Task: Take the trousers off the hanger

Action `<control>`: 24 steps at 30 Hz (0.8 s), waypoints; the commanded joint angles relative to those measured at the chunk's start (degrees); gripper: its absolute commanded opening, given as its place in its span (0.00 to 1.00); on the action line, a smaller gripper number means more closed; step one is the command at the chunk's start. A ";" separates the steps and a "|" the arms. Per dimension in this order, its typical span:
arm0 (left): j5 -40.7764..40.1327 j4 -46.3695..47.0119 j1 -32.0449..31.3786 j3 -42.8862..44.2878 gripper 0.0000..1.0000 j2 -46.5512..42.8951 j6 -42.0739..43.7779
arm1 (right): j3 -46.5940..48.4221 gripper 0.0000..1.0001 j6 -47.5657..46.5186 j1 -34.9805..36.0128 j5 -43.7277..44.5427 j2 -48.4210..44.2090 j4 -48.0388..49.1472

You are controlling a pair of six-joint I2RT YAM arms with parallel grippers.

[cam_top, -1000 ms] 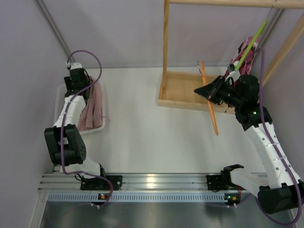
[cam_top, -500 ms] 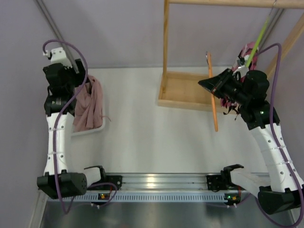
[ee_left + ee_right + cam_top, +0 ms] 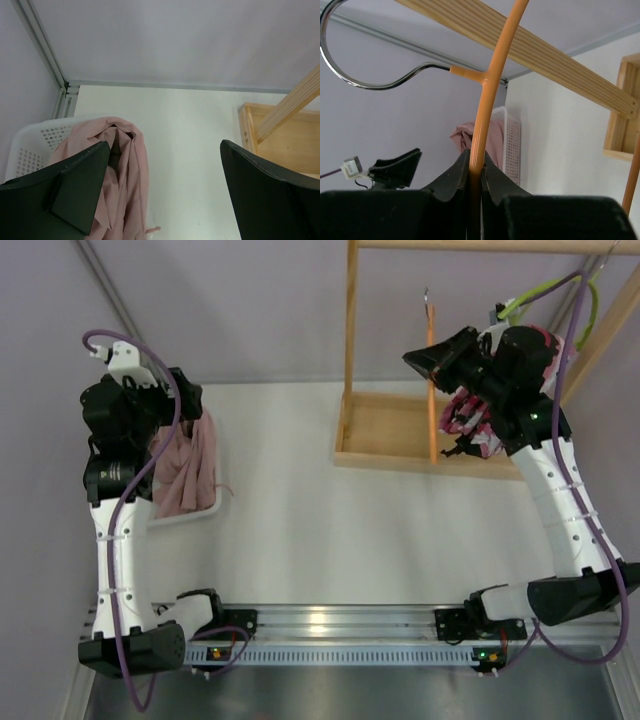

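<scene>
The trousers (image 3: 185, 465) are off the hanger (image 3: 431, 380) and lie in a limp, bunched heap, partly in the white basket (image 3: 186, 515) at about 9 o'clock on the table and partly draped over its right rim, with one end trailing toward 6 o'clock. The left gripper (image 3: 182, 388) hangs above the basket's far end with its fingers spread wide apart and nothing between them; in its own wrist view the pink cloth (image 3: 125, 165) lies below the left finger (image 3: 80, 185), apart from it. Over at about 1 o'clock the right gripper (image 3: 425, 360) is clamped on the bare orange hanger, fingers pressed together around its thin arm (image 3: 490, 90) just below the junction with the metal hook (image 3: 350, 75). The hanger is raised nearly upright, hook toward 12 o'clock, beside the wooden rack's post (image 3: 349, 340) and over its tray (image 3: 385, 430). A red-and-pink patterned garment (image 3: 470, 410) hangs just right of it under a lime-green hanger (image 3: 530, 302)
</scene>
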 commanded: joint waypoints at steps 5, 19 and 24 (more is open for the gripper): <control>2.25 0.67 0.08 -0.46 0.98 -1.79 -1.69 | 8.42 0.00 7.86 3.93 1.75 3.06 14.32; 1.46 3.39 0.08 -2.92 0.98 -2.76 -2.04 | -10.00 0.00 3.30 8.33 12.83 -13.09 1.04; 1.55 4.45 -0.01 -4.32 0.98 -3.98 -1.08 | -17.23 0.00 -3.80 7.72 13.97 -20.13 1.49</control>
